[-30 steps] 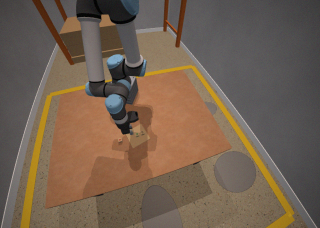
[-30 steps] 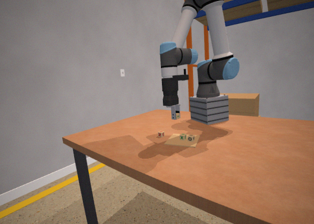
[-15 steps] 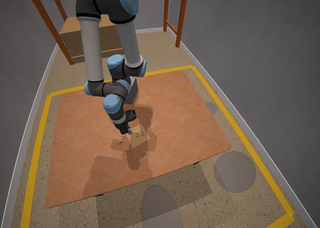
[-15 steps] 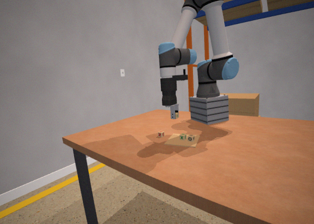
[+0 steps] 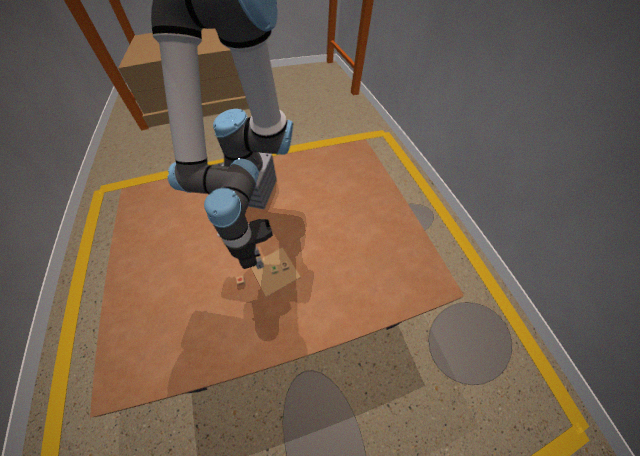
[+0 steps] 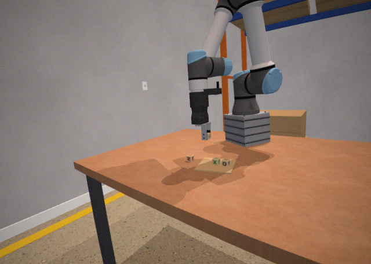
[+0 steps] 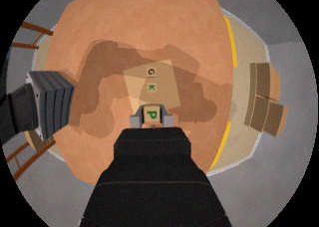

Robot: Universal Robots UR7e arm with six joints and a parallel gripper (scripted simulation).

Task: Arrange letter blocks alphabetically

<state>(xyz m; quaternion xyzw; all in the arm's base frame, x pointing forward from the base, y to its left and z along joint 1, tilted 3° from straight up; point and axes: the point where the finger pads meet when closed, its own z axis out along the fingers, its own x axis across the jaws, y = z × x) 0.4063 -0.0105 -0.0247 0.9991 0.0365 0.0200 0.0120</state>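
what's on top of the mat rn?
Two blocks sit side by side on the mat: K block and G block. The pincer carries a third above the table. Nothing visibly covered.

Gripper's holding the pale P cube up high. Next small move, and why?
Probably ease the gripper, shut on the pale green-P cube, down toward the tan mat: it hangs high near the mat's edge, and the K cube and G cube already sit on it.
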